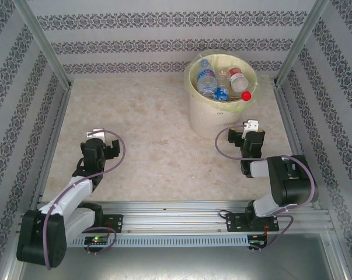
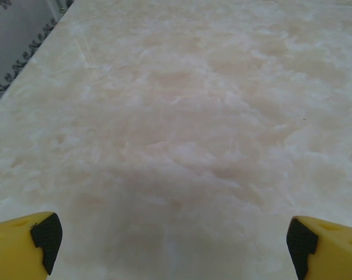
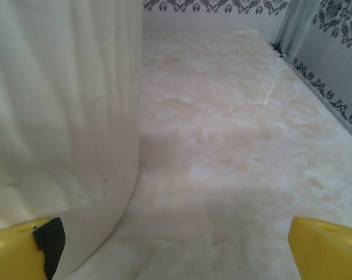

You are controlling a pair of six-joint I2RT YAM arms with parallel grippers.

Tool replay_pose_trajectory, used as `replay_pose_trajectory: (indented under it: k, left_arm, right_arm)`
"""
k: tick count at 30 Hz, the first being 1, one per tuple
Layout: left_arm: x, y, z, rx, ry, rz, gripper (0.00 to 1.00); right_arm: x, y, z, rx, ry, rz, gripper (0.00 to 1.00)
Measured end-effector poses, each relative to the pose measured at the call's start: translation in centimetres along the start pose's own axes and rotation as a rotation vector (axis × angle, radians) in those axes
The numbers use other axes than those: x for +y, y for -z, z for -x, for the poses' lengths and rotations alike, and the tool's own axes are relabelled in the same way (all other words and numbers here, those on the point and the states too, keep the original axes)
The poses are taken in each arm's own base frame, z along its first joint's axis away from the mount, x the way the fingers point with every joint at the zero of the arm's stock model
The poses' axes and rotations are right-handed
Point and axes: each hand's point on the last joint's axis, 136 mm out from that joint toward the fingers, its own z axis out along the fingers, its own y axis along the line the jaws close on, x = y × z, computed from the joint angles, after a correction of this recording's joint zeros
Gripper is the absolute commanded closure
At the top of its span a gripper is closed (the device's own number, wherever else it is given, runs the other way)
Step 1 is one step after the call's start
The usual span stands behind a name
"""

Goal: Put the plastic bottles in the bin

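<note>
The cream-white bin (image 1: 213,116) lined with a pale yellow bag stands at the back right of the table, and several plastic bottles (image 1: 222,83) with red and blue caps lie inside it. My right gripper (image 1: 251,126) is open just in front of the bin, to its right; the bin's ribbed wall (image 3: 65,116) rises close on the left in the right wrist view, and nothing lies between the yellow fingers (image 3: 324,248). Low over bare table at the left, my left gripper (image 1: 96,135) is open and empty, its yellow fingertips (image 2: 24,245) spread wide.
The marble-patterned tabletop (image 1: 152,140) is enclosed by patterned walls with metal posts (image 1: 44,44) at the back corners. A metal rail (image 1: 181,216) carrying both arm bases runs along the near edge.
</note>
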Motion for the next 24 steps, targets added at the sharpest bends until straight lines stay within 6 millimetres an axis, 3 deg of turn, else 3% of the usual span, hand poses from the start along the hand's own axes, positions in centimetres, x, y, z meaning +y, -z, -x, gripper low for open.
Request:
replay_pose_trajectory:
  k: [16,24]
  left_arm:
    - [-3.4,-5.7,-0.4,-0.071,-0.101,-0.105,0.00]
    - [-3.3,-7.1,-0.6,-0.105,-0.084,-0.150,0.00]
  right_arm:
    - [-0.2,0.0,0.0,0.000,-0.001,-0.019,0.02]
    - [-0.2,0.0,0.0,0.002,-0.001,-0.020,0.02]
